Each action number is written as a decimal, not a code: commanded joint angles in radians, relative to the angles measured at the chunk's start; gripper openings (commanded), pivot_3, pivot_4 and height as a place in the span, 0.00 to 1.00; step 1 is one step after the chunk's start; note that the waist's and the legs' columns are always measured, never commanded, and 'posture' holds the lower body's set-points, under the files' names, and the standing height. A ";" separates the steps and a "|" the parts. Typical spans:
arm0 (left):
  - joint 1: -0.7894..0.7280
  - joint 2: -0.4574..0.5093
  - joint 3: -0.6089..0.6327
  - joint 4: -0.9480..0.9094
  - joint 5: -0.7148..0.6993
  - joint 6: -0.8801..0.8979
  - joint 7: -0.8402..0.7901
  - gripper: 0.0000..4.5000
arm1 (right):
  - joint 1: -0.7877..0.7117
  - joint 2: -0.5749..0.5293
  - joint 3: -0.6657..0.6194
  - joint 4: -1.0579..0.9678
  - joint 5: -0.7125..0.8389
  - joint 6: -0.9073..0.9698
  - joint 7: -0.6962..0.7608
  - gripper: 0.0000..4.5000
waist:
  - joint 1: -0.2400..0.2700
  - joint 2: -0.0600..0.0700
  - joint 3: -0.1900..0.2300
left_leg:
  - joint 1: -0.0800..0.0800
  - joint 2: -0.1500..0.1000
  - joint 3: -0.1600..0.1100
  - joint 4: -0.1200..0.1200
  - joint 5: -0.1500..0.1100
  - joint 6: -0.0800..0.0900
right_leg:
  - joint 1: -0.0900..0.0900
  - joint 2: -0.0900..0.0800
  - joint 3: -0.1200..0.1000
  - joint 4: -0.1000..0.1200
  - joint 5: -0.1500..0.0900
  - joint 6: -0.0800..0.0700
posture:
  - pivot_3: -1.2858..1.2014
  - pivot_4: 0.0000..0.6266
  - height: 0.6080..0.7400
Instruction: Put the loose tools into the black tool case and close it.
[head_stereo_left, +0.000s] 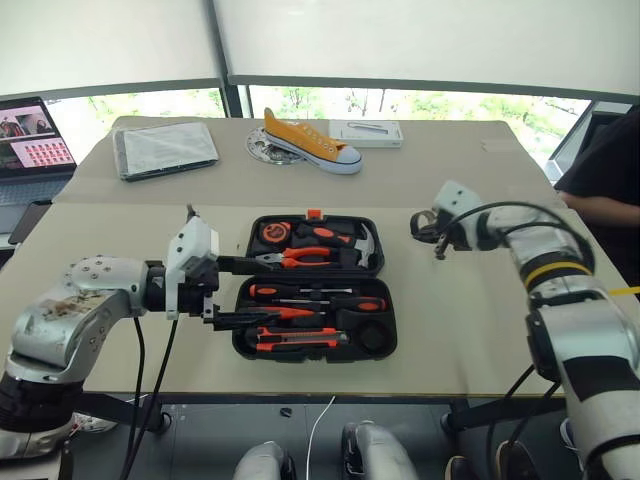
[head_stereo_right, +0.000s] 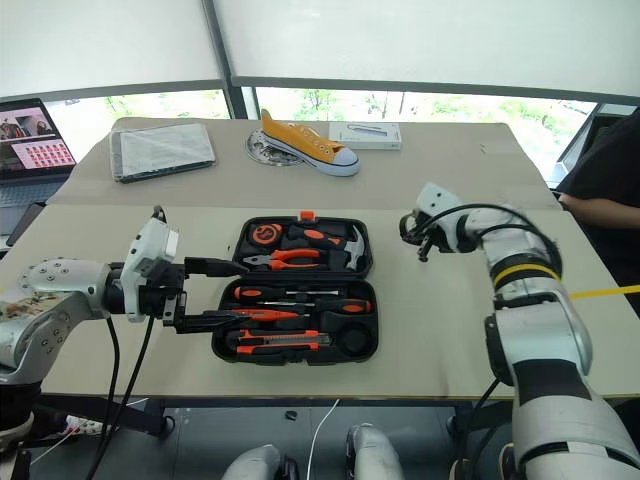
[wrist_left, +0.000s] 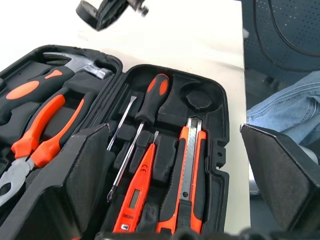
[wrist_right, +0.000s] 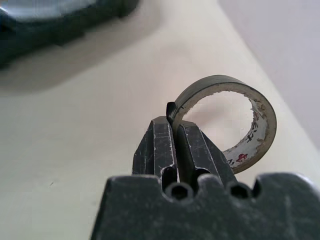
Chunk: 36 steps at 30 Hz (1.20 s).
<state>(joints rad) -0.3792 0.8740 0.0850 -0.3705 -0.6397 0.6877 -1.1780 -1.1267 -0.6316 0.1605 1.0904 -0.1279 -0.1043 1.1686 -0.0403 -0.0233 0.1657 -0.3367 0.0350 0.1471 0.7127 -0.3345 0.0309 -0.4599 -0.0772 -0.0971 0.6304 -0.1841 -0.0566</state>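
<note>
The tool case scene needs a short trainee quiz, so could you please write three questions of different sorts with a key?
1. True or false: the right gripper is shut on the tape roll.
2. Which is open-jawed beside the black tool case? A) left gripper B) right gripper
3. Fill in: the round recess in the case's near half is ____.

Key: 1 true; 2 A; 3 empty.
</note>
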 joint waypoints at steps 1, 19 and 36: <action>-0.034 0.023 -0.004 -0.051 -0.036 0.000 -0.027 1.00 | 0.190 -0.095 -0.050 -0.532 0.209 0.248 0.257 0.00 | 0.004 0.000 0.000 | 0.000 0.000 -0.001 0.000 0.000 0.000 | 0.000 0.000 0.000 0.000 0.000 0.000 | 0.52 0.24 0.94; -0.150 0.006 -0.186 -0.010 -0.010 -0.052 -0.169 1.00 | 0.663 -0.291 0.035 -1.543 0.386 0.633 0.168 0.00 | 0.034 0.001 0.001 | 0.000 -0.002 -0.002 0.000 0.000 0.001 | 0.001 0.004 0.002 0.000 -0.005 0.008 | 0.52 0.24 0.94; -0.183 -0.016 -0.218 0.021 0.061 -0.090 -0.164 1.00 | 0.666 -0.337 0.186 -1.496 0.293 0.567 0.203 0.00 | 0.053 0.000 0.001 | -0.001 -0.003 -0.002 0.002 -0.001 0.004 | 0.001 0.004 0.001 -0.002 -0.005 0.008 | 0.52 0.24 0.94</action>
<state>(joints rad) -0.5381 0.8584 -0.1443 -0.3305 -0.5729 0.5922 -1.3490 -0.4586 -0.9570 0.3502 -0.3754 0.1618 0.4650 1.3527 0.0126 -0.0237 0.1670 -0.3383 0.0326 0.1446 0.7144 -0.3358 0.0351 -0.4589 -0.0736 -0.0963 0.6287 -0.1894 -0.0482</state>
